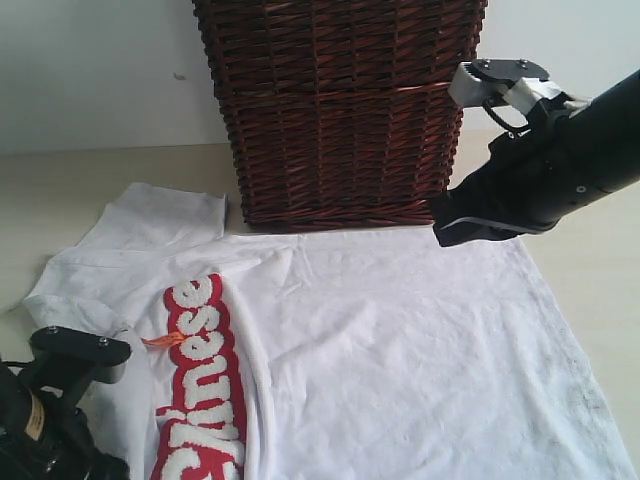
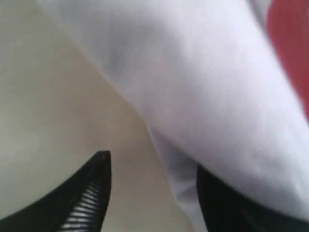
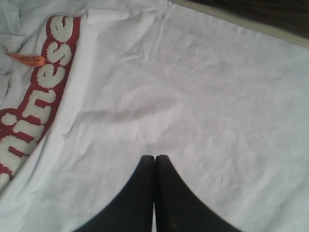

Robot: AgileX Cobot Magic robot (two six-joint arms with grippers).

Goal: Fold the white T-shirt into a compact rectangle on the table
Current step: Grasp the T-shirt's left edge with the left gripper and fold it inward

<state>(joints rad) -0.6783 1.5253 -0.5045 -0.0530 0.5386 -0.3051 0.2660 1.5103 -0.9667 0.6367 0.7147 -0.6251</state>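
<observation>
pale desk (image 1: 60, 180) w/ wicker basket (image 1: 340, 110) at back; white t-shirt (image 1: 400, 340) spread in front, collar end folded over. right arm (image 1: 540, 180) angled down over far hem, left arm (image 1: 60, 400) low by near sleeve. left wrist: left jaws parted, cloth edge draped between, not pinched. lift now & i reckon it slips out. right wrist: right jaws clenched, empty, well above shirt.

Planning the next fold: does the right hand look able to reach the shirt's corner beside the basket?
Likely yes: the shut right hand hangs over that end of the white T-shirt, nothing between them; the wicker basket stands close.
</observation>
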